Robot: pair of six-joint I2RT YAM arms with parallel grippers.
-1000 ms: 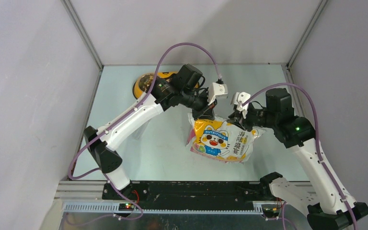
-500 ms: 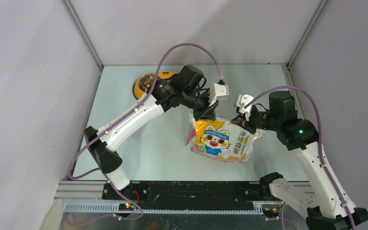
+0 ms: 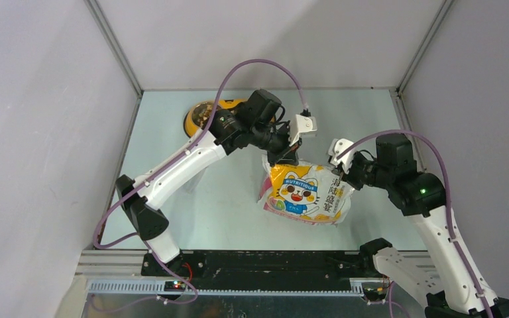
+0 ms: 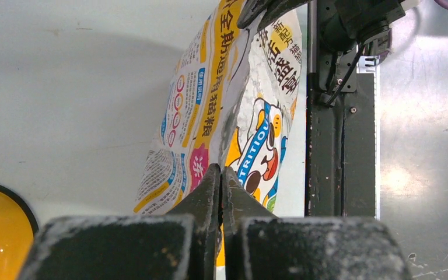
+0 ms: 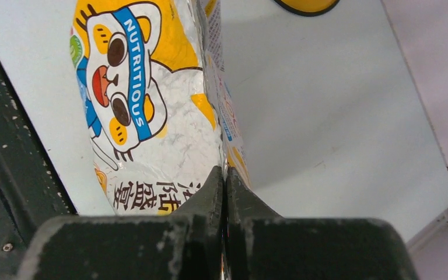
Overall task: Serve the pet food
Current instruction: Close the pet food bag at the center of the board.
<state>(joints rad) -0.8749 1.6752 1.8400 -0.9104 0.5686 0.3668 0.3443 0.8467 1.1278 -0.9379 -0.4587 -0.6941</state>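
1. The bag (image 3: pixel 305 192) is a glossy, crinkly foil pouch. It's yellow and white with pink bits, a cartoon cat and a blue "NUTRITIOUS" band. It looks plump and pillow-shaped, sitting mid-table (image 3: pixel 225 205) on a smooth, pale grey-green surface.
2. The left gripper (image 3: pixel 283 158) has its dark, wedge-shaped fingers pressed together on the bag's top edge, around the bag's 11 o'clock corner. The left wrist view shows the tips (image 4: pixel 220 170) pinching a thin fold of foil.
3. The right gripper (image 3: pixel 343 177) is clamped on the bag's 2 o'clock corner. In its own camera the fingers (image 5: pixel 224 172) meet flat on the foil with no gap between them.
4. The pet food (image 3: pixel 203 115) you can actually see is small brownish kibble in one bowl of the feeder (image 3: pixel 195 122). That's a rounded, shiny yellow oval at about 10 o'clock from the bag, well apart from it. I can't tell what's inside the bag.
5. Compared with a second ago, the right gripper was hanging slightly parted above the bag's upper right edge. It has since dropped toward 4 o'clock and closed on that corner. The left gripper's pinch hasn't changed, and the bag has barely budged.
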